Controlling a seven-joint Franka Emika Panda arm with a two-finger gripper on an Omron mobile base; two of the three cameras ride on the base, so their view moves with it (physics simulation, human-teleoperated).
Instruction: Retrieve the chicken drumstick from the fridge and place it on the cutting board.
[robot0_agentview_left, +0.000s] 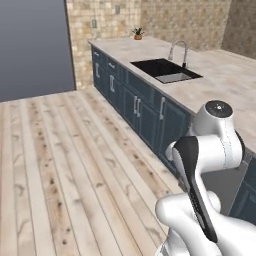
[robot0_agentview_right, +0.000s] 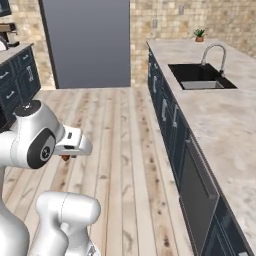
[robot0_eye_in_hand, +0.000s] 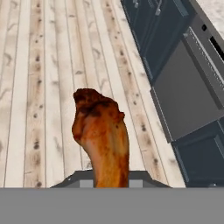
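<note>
The chicken drumstick (robot0_eye_in_hand: 100, 135), a lumpy orange-brown piece of meat, rises from between my fingertips in the hand view, above the plank floor. My gripper (robot0_eye_in_hand: 111, 183) is shut on its narrow end. In the right base view the gripper (robot0_agentview_right: 66, 154) hangs under the white hand at the left, with a bit of the drumstick (robot0_agentview_right: 65, 158) showing below it. A tall dark slate-fronted block (robot0_agentview_right: 85, 42) stands at the far wall; I cannot tell whether it is the fridge. The cutting board is out of view.
A long stone counter (robot0_agentview_right: 215, 125) on dark blue cabinets (robot0_agentview_left: 145, 112) runs along the right, with a black sink (robot0_agentview_left: 165, 69), a faucet (robot0_agentview_right: 212, 52) and a small potted plant (robot0_agentview_left: 138, 34). A grey appliance front (robot0_eye_in_hand: 188, 96) sits in that cabinet row. Wooden floor (robot0_agentview_left: 65, 165) lies open to the left.
</note>
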